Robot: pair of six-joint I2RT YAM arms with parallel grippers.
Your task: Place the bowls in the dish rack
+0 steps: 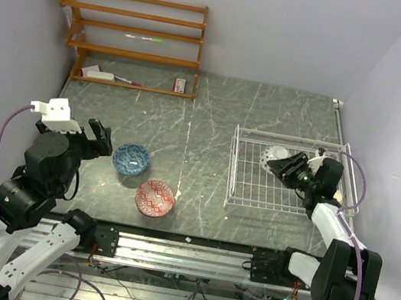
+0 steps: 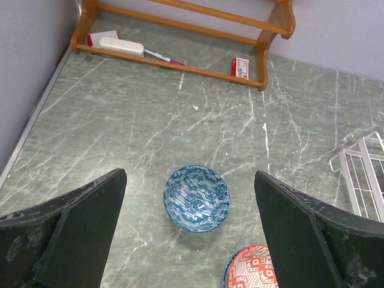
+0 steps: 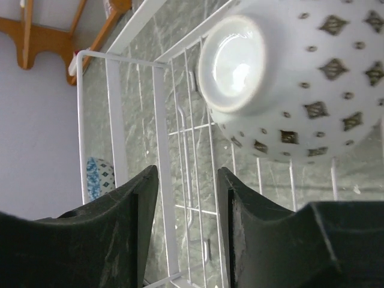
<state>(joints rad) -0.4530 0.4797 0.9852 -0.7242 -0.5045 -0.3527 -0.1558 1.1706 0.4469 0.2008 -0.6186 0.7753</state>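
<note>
White wire of the rack (image 1: pixel 253 184) held one bowl: the pale bowl (image 3: pixel 288 78) with dark diamonds stood on its side inside it, foot turned toward the right gripper (image 3: pixel 187 192). That gripper's jaws stood partly apart just short of it, with nothing between them. The blue bowl (image 2: pixel 197 198) and red bowl (image 2: pixel 252 269) sat on the table (image 1: pixel 206 120), well left of the rack. The left gripper (image 1: pixel 101 138) hung wide and empty near the blue one. Only three bowls showed, so at least two were left to load.
</note>
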